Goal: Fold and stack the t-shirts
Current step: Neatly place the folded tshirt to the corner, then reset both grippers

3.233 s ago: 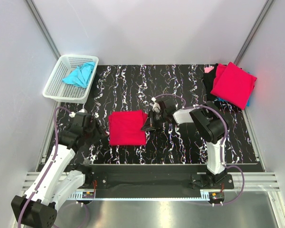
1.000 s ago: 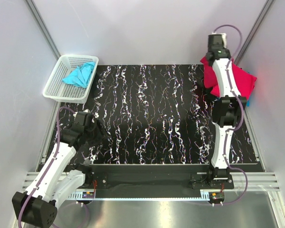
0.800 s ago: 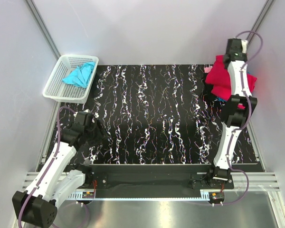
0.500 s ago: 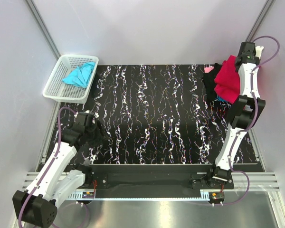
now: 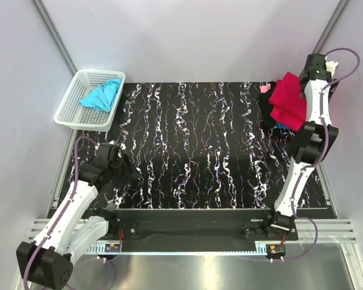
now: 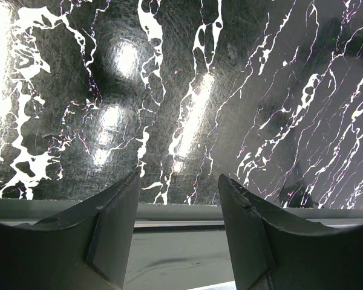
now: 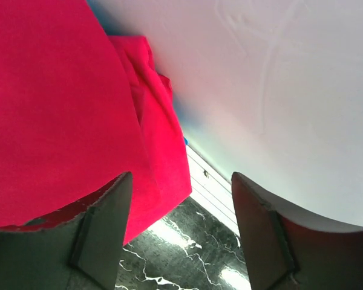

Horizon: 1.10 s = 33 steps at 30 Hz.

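A stack of folded crimson t-shirts [image 5: 288, 99] lies at the table's back right corner, with a sliver of turquoise cloth [image 5: 281, 125] showing under it. My right gripper [image 5: 314, 71] hovers over the stack's far edge beside the wall. In the right wrist view its jaws [image 7: 181, 235] stand open and empty, with the red t-shirt [image 7: 60, 109] lying to the left of them. A crumpled turquoise t-shirt [image 5: 101, 95] sits in the white basket [image 5: 72, 112]. My left gripper [image 5: 122, 171] is low at the front left, open [image 6: 176, 235] and holding nothing.
The black marbled table [image 5: 199, 151] spans the middle. The white side wall [image 7: 278, 90] is close to my right gripper. A black item [image 5: 266, 106] and a bit of pink [image 5: 265, 88] lie beside the stack. The table's front rail [image 6: 175, 211] runs under my left fingers.
My right arm swung further into the back right corner, and its jaws opened, letting go of the red shirt on the stack. The left arm has not moved.
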{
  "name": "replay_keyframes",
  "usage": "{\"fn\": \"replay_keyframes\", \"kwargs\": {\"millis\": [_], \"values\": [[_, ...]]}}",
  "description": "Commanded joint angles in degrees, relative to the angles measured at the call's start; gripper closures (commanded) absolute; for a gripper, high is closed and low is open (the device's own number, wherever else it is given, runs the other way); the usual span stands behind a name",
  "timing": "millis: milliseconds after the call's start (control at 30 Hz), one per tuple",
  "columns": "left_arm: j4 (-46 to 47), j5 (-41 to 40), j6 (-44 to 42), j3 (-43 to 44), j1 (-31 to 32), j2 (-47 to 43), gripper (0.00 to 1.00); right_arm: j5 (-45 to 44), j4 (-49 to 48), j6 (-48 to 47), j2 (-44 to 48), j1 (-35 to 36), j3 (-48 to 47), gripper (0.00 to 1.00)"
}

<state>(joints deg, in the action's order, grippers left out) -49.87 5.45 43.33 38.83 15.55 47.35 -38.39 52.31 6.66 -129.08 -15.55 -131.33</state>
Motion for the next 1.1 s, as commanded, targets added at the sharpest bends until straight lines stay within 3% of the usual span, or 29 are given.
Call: {"fn": "replay_keyframes", "kwargs": {"millis": [0,333,433,467,533,633,800,1067], "values": [[1.5,1.2,-0.9,0.1,-0.3,-0.6,0.4,-0.3,1.4,2.0,1.0,-0.3,-4.3,0.26],[3.3,-0.7,-3.6,2.9,-0.3,-0.2,0.35,6.4,3.2,2.8,6.6,3.5,-5.7,0.27],[3.2,-2.7,-5.3,5.0,-0.3,1.1,0.24,6.4,3.8,2.5,8.3,6.4,-3.6,0.26],[3.2,-3.3,-5.4,5.3,-0.3,1.3,0.09,7.0,4.8,2.3,8.7,7.1,-3.2,0.26],[3.4,-3.8,-6.2,6.0,-0.3,2.1,0.01,7.8,6.6,2.9,9.1,8.8,-2.7,0.23],[3.6,-5.4,-7.2,6.8,-0.3,2.9,0.01,11.8,7.5,3.9,12.0,11.6,1.9,0.23],[3.8,-5.8,-7.6,10.2,-0.2,4.1,0.01,21.3,-1.0,4.4,23.2,18.3,19.3,0.2],[3.5,-3.3,-8.6,13.6,0.5,4.8,0.01,37.8,-0.1,9.7,32.0,21.4,32.6,0.22]]}}
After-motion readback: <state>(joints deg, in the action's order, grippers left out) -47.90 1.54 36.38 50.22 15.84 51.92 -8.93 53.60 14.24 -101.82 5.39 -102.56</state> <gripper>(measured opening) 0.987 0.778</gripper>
